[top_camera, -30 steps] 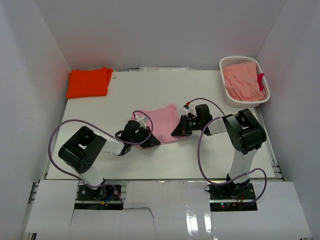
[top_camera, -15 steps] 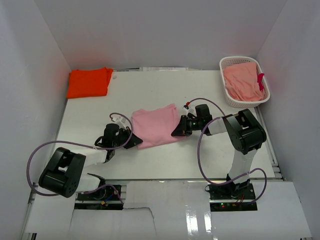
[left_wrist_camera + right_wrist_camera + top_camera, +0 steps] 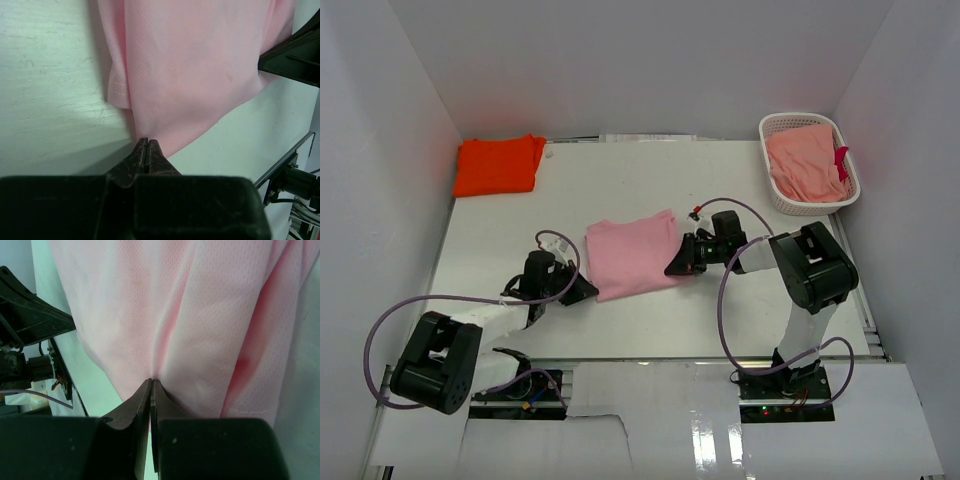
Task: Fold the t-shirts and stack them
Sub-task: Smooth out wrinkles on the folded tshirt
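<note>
T-shirts both folded, not yet stacked

Nearest to the arm bases, the left gripper (image 3: 588, 291) lies low on the table (image 3: 650, 185) with its jaws together. Its tip is at the near left corner of the pink t-shirt (image 3: 630, 258). The right gripper (image 3: 672, 268) has its jaws together too, at the right edge of the same shirt. The pink t-shirt lies between them in the middle of the table, as a flat, neat rectangle, so I judge that its folding is nearly or fully done. At the far left corner, well apart, the orange t-shirt (image 3: 498, 165) lies folded. What remains, I think, is to put one shirt on the other. At the far right stands the white basket (image 3: 800, 117) with a salmon cloth (image 3: 805, 165) inside.

The top view gives the whole layout but not the contact. In the right wrist view, creases in the cloth run together at the closed tips, so this gripper seems to pinch the fabric. In the left wrist view, the closed tips meet the hem, and I cannot tell whether any cloth is caught between them
</note>
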Motion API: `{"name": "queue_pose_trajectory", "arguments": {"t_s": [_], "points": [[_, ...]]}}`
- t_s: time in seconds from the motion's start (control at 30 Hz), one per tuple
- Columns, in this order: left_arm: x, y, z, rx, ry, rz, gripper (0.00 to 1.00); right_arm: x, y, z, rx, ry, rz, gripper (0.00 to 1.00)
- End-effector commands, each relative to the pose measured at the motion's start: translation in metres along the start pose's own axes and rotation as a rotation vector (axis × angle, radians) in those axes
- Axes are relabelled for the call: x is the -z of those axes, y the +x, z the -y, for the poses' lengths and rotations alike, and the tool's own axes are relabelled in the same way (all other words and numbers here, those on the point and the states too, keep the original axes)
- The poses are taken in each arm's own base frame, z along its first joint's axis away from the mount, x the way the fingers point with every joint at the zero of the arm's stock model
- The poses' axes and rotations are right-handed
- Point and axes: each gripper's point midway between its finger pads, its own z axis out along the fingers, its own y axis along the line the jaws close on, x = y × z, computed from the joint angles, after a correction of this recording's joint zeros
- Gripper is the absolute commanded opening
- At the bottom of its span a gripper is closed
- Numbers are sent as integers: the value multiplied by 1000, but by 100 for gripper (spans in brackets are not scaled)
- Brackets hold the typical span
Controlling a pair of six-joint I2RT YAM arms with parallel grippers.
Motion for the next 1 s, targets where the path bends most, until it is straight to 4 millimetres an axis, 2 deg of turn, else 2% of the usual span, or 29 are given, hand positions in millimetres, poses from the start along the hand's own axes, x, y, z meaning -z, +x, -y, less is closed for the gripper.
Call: {"name": "queue_pose_trajectory", "arguments": {"t_s": [0.0,0.03,0.07,0.13,0.17,0.3,0.43,0.5,0.53,0.6,0.63,0.67,0.7,0.73,0.8,0.83,0.9,0.97], "points": [[10,-23,8,-23,-52,34,0,6,13,11,0,75,-22,8],[13,-31,12,-33,-60,55,0,7,9,9,11,79,-15,8],[17,-50,26,-56,-44,94,0,10,3,4,20,82,-10,8],[28,-60,30,-60,-83,100,0,15,-6,-6,46,79,7,8],[34,-77,43,-75,-69,134,0,17,-11,-11,56,74,14,8],[47,-105,67,-110,-35,180,0,28,-20,-30,83,67,33,8],[26,-111,73,-97,8,143,0,36,-42,-49,127,66,66,8],[18,-118,79,-98,49,160,0,36,-51,-52,152,77,63,8],[10,-115,74,-78,40,142,0,34,-63,-56,161,77,63,8],[1,-125,78,-84,63,171,0,30,-73,-54,183,94,46,10],[-3,-127,77,-75,66,173,0,25,-88,-54,195,104,50,13],[-13,-127,73,-68,66,165,0,23,-93,-52,201,114,46,18],[-18,-126,71,-62,65,156,0,17,-97,-41,186,142,39,32],[-22,-129,72,-58,67,153,0,16,-114,-46,204,139,62,38],[-35,-131,67,-58,54,145,0,10,-122,-33,176,151,46,50],[-37,-135,70,-66,68,156,0,9,-137,-38,189,142,68,52],[-45,-141,69,-70,74,168,0,2,-142,-24,161,158,51,53],[-50,-150,75,-78,85,173,0,1,-157,-27,167,154,63,54]]}}
